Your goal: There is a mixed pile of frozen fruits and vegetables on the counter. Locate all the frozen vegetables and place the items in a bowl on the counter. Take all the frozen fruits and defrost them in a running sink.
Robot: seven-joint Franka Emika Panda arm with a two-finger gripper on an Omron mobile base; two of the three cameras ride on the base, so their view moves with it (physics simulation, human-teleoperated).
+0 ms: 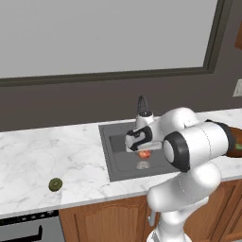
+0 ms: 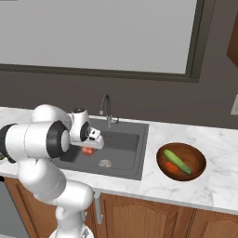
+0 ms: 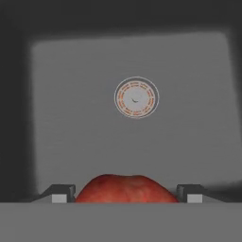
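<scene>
While the end effector [image 3: 123,194] hangs over the sink [image 1: 118,160], its fingers clamp the red apple [image 3: 124,188] across the widest girth | apple: rigid, light, smooth, likely slick when frozen | dark green fruit [image 1: 56,184] waits on the tabletop [image 1: 42,151]

Couldn't see much of the small round red apple [image 3: 126,188] from the hand view, lower half cut off at the bottom. From the base views, mostly hidden behind the two-finger gripper [image 1: 143,150], contact impossible to tell. Wide reddish-brown wooden bowl [image 1: 235,142] chopped by the right edge in the left base view, largely behind the arm. Short orange carrot [image 2: 171,168] partly tucked under the long green cucumber [image 2: 177,161].
</scene>
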